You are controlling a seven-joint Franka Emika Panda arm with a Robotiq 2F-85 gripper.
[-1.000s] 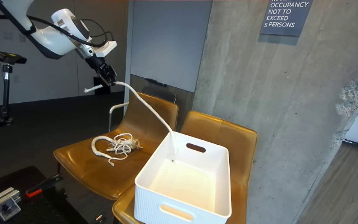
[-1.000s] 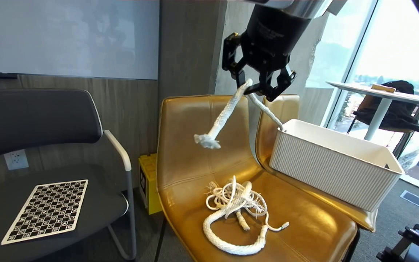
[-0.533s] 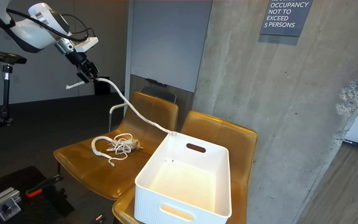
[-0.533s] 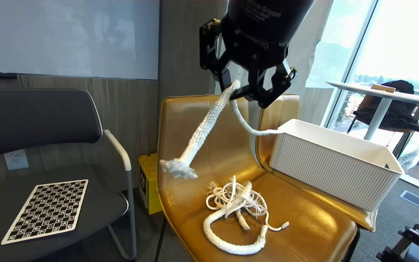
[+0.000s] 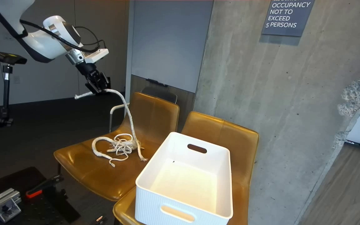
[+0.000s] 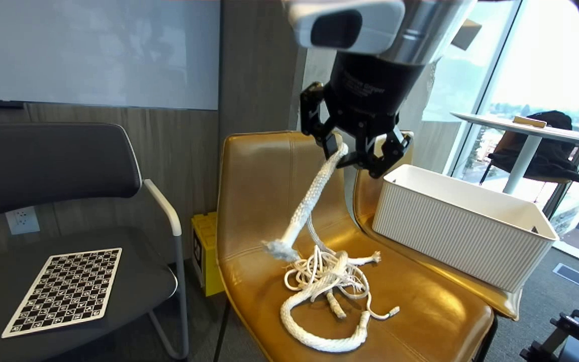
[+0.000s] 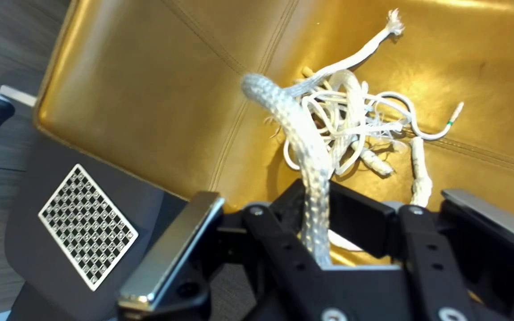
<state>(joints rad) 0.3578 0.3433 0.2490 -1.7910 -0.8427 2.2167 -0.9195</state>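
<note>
My black gripper (image 5: pixel 100 90) is shut on a thick white braided rope (image 5: pixel 129 117), and the wrist view shows it between the fingertips (image 7: pixel 350 207). In an exterior view the gripper (image 6: pixel 341 157) hangs above a tan chair seat. A short frayed end of the rope (image 6: pixel 314 193) hangs out on one side. The longer part falls on the other side, its tip resting on the seat beside a tangled rope pile (image 6: pixel 327 271). The pile also shows in the wrist view (image 7: pixel 350 120), partly behind the held rope.
A white ribbed bin (image 5: pixel 150 200) stands on the neighbouring tan chair. A dark chair (image 6: pixel 133 281) with a checkered board (image 6: pixel 63 291) and a yellow case (image 6: pixel 211 251) are nearby. A camera stand (image 5: pixel 6 90) and a concrete wall (image 5: pixel 245 87) show in an exterior view.
The held rope's far end was inside the bin, then at its rim, and now lies on the seat by the pile. The gripper moved away from the bin, then back a little and lower.
</note>
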